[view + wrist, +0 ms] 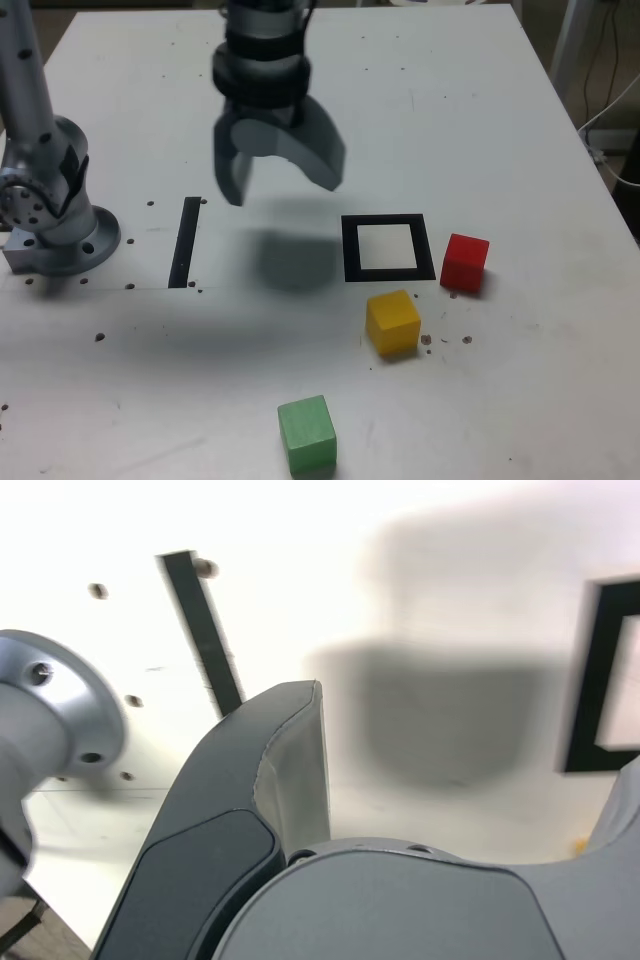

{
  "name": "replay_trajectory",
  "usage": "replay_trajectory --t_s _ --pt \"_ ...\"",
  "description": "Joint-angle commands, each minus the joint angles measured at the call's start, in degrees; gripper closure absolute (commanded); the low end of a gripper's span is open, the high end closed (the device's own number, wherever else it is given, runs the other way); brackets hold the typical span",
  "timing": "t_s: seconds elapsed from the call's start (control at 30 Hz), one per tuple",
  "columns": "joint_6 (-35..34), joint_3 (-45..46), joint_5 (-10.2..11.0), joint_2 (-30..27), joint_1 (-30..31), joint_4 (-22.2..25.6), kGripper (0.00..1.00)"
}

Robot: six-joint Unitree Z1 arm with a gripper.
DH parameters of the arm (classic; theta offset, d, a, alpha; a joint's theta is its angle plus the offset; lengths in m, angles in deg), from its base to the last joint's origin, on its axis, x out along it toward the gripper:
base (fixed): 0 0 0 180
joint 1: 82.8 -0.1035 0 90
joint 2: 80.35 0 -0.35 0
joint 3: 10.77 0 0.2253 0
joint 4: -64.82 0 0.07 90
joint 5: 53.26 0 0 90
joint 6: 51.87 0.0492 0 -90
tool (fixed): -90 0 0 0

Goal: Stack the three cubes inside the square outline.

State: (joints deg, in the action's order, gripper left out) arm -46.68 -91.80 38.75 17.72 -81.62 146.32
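The robot's gripper (285, 190) was matte grey, its seamed, curved finger beside a rounded grey housing (390, 905).

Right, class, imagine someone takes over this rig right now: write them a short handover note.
End effector: open and holding nothing, above the table between the black strip and the square outline.
Cubes, in the exterior view: red just right of the outline; yellow just below it; green farthest off, near the picture's bottom edge. All three sit apart on the table.
Done: no cube is inside the outline, nothing stacked.
Left: set one cube inside the outline, then stack the other two on it.
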Motion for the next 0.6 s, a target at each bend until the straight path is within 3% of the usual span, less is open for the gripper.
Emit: replay_trajectory --t_s 0.0,0.27,0.57 --pt "-0.1 -2.5 0.3 1.4 0.7 1.1 0.01" --pt "1.0 -16.9 1.7 9.3 2.9 8.6 0.01" --pt "3.4 -30.3 1.7 17.5 5.8 12.7 0.01"
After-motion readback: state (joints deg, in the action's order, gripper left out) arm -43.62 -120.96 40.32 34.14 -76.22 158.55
